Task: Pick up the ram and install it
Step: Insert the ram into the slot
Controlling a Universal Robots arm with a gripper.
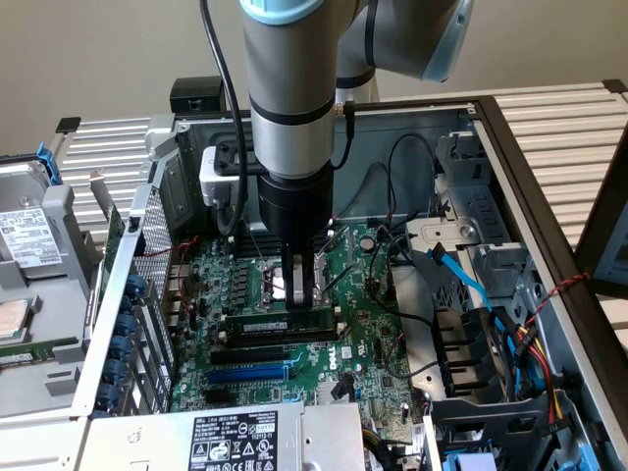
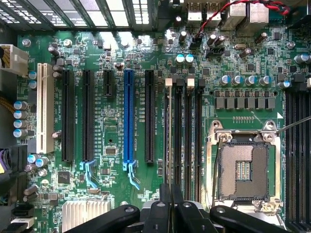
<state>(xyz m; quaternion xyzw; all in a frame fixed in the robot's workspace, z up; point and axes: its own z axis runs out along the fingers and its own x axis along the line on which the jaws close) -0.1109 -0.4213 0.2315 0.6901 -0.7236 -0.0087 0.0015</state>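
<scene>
Arm: one thick cylinder of grey metal with pale blue caps, reaching straight down into an open computer case of bare grey sheet steel
Claw: black, with two slim fingers; the claw is clenched on the ram's upper edge, and in the wrist view the fingertips are pressed close together
Ram: one long, thin green stick with a white label, standing on edge in a black memory slot just under the fingers, next to the long expansion slots
Motherboard: one large flat green board, dotted with small round silver-topped capacitors
Memory slots: four narrow black plastic slots side by side, between the expansion slots and the processor socket
Expansion slots: six in a row, one white, one blue, three long black and one short black
Processor socket: one square metal frame with a dark grid of pins inside
Heat sink: one block of ribbed silver fins
</scene>
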